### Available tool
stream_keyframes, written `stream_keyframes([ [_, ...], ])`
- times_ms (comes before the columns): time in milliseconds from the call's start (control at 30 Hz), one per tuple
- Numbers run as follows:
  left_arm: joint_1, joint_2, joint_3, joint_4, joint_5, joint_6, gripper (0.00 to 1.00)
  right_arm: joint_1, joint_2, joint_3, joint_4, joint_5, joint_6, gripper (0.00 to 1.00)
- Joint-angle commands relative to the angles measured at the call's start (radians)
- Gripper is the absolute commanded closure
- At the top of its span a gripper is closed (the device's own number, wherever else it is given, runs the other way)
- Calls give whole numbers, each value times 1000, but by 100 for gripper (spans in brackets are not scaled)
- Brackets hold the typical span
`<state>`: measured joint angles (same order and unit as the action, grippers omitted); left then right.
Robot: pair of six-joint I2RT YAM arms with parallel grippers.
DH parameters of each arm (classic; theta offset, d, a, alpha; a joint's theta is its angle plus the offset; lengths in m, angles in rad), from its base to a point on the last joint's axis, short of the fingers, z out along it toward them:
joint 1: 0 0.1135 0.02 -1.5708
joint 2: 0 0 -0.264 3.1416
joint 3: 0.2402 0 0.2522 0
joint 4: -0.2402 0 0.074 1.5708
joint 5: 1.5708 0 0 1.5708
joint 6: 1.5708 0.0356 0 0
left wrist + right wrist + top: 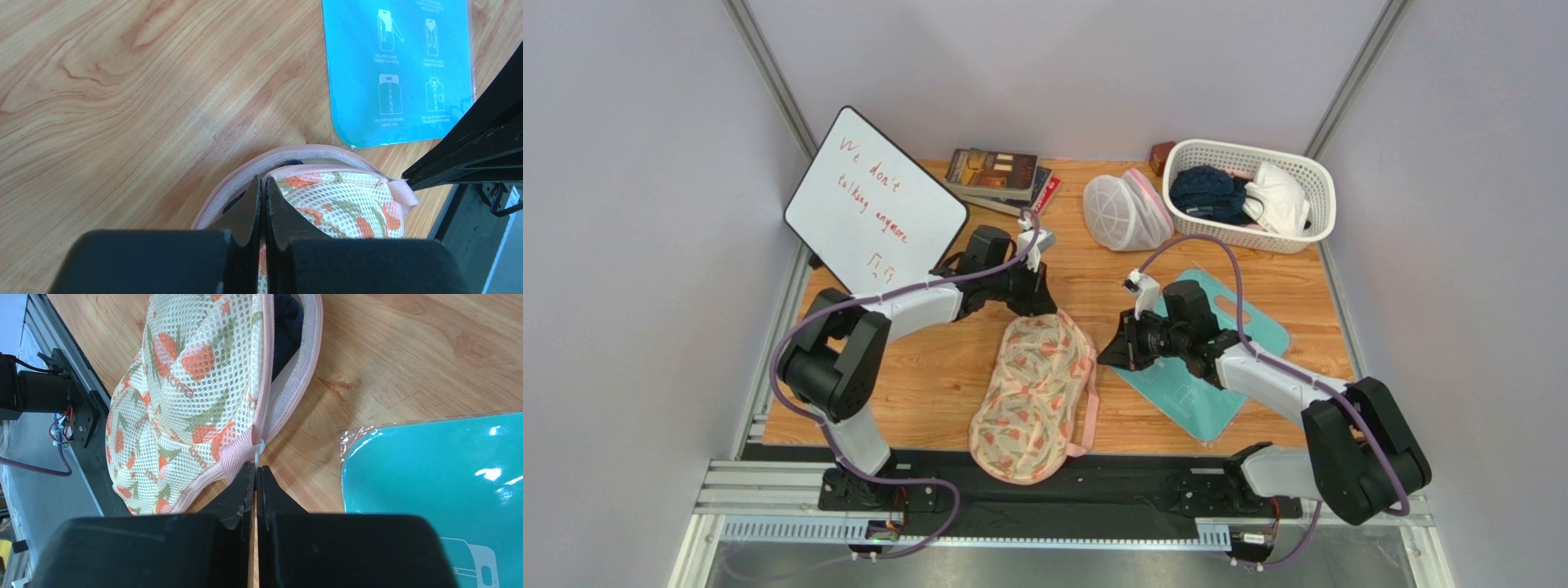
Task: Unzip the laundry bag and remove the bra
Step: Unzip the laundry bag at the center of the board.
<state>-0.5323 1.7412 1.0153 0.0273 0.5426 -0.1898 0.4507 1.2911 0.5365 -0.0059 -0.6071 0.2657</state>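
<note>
The laundry bag (1032,392) lies flat mid-table, cream mesh with orange flowers and pink edging. My left gripper (1038,304) sits at its far end; in the left wrist view that gripper (263,181) is shut on the bag's (350,202) upper pink zipper edge. My right gripper (1114,349) is at the bag's right side. Seen from the right wrist, it (255,469) is shut on the white zipper pull (258,451). The zipper stands partly open along the bag (190,392). Inside the gap, dark navy fabric (286,324), apparently the bra, shows only in part.
A teal folding board (1225,395) lies under my right arm, right of the bag. At the back stand a whiteboard (876,202), books (995,174), a white mesh dome bag (1124,211) and a white basket (1314,184) of clothes. The bag's near end overhangs the black rail.
</note>
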Motion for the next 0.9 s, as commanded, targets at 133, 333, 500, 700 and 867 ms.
stream_keyframes([
  [133,48,-85,-26,79,-112,-30,100,17,-38,-21,-2,-14,20,100],
  [333,64,-95,-38,79,-145,-51,100,25,-49,-30,-3,-8,26,100],
  [500,83,-100,-40,80,-165,-71,100,32,-53,-32,-5,-3,27,100],
  [700,112,-92,-32,80,-171,-88,100,36,-56,-32,-6,-2,29,100],
  [867,127,-75,-15,69,-181,-94,100,43,-59,-36,-6,1,35,100],
])
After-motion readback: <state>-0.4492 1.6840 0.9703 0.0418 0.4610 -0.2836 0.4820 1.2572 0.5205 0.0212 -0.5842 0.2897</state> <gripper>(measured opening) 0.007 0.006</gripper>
